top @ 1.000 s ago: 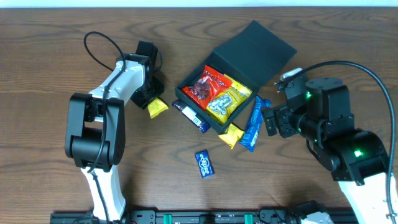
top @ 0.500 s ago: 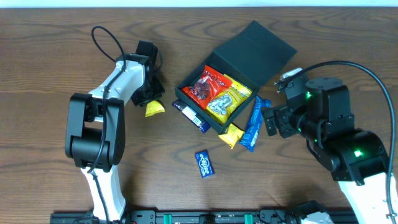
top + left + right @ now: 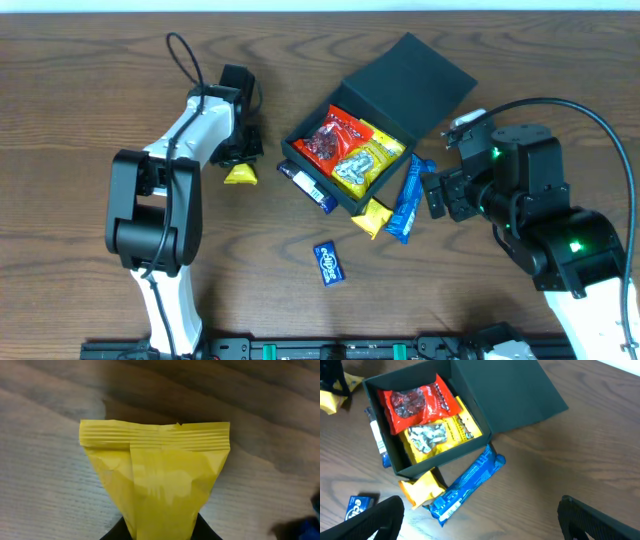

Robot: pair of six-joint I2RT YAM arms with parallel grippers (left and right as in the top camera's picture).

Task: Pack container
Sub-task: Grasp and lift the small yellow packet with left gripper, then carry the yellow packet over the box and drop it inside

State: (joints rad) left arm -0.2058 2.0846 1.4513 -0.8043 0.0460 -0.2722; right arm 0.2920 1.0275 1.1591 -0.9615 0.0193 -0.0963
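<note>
Yellow foil, crimped along the top seam: clamping the left jaws on the low end of this small snack packet [image 3: 155,480] and, against a second ago, swinging it a little leftward over the counter [image 3: 80,80], away from the container [image 3: 408,78] rather than toward it. Twisting the left arm [image 3: 195,125] as well, and looping its cable higher. Touching the wood or hanging just clear: impossible to tell. Judging by that, re-orienting the packet, not yet carrying it across.

Sitting unmoved at mid-counter, lid thrown back, already holding a red packet [image 3: 325,138] and a yellow-and-silver packet [image 3: 365,160]. Keeping the right jaws wide apart and empty, hovering just beside the box's right corner, exactly as before.

Leaving outside a long blue bar [image 3: 405,200], an orange packet [image 3: 372,217], a dark bar [image 3: 308,187] against the left wall and a small blue packet [image 3: 329,262], so probably packing only partway.
</note>
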